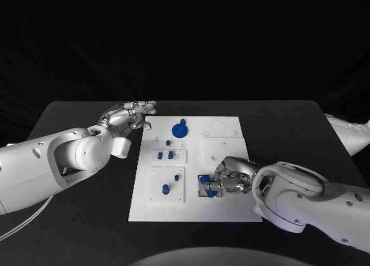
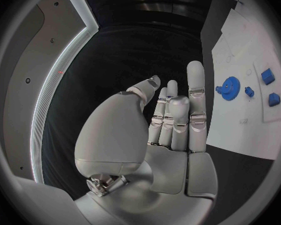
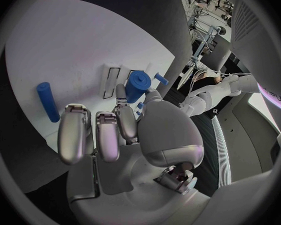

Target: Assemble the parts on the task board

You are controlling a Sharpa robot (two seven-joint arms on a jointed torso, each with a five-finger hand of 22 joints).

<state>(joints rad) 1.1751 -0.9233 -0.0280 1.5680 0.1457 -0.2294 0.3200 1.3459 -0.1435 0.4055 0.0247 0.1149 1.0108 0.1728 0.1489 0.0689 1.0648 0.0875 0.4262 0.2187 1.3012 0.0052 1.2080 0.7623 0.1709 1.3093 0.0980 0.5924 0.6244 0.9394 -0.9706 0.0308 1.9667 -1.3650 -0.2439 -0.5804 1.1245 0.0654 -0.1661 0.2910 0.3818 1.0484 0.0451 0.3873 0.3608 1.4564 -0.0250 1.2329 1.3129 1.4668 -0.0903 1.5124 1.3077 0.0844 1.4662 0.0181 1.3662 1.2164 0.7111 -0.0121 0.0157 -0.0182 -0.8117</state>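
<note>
1. A flat white rectangular task board (image 1: 225, 208) is seen at the centre of the black table (image 1: 304, 127) in the head view.
2. The silver left hand (image 1: 129, 117) is held just off the board's far corner, at about 10 o'clock from the board's middle; nothing is held, and in the left wrist view its fingers (image 2: 195, 92) are extended close together above the bare table.
3. The silver right hand (image 1: 225, 180) is lowered onto the board's near right part, at about 5 o'clock from the middle, with its fingers curled around a small blue cylindrical part (image 1: 209, 191).
4. In the right wrist view that short blue cylinder (image 3: 138, 85) is seen at the fingertips (image 3: 121, 94); whether it is truly gripped cannot be told.
5. A blue gear-shaped disc (image 1: 179, 131) is found at 12 o'clock on the board, with a small blue peg (image 1: 168, 142) just nearer.
6. Two small blue blocks (image 1: 166, 155) are set at the board's middle left, and a blue oval piece (image 1: 166, 189) at 7 o'clock.
7. A loose blue rod (image 3: 47, 101) is seen lying on the board beside the right hand.
</note>
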